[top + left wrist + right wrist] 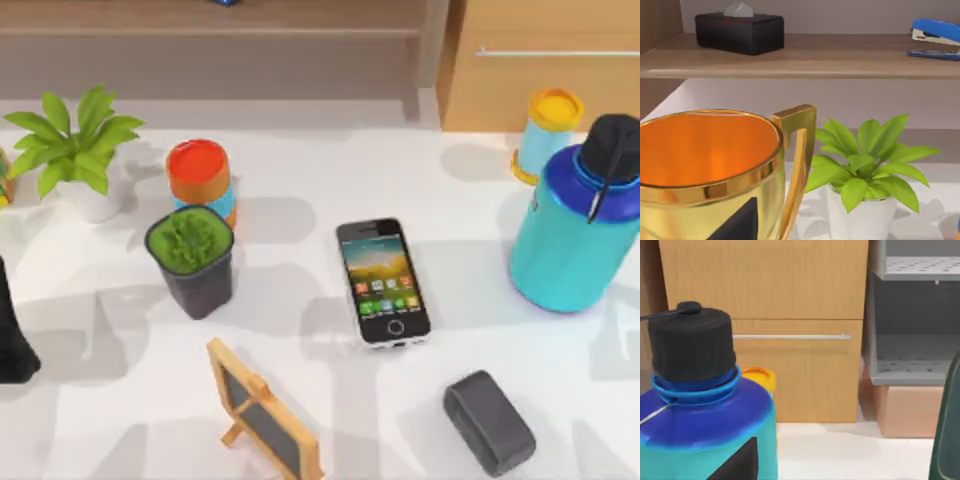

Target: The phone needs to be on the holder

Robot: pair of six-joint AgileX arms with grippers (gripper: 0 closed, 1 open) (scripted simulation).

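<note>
Phone [383, 281] lies flat, screen up, mid-bench, well apart from the dark grey holder [489, 421] nearer the front; grip its long edges squarely, though neither tool's state can be told.

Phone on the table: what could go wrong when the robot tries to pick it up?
The phone lies flat on the table, so an end effector may struggle to get under its thin edges and could push it aside. The holder is small and rounded, so the phone might slip off. The big teal bottle nearby could get bumped.
</note>
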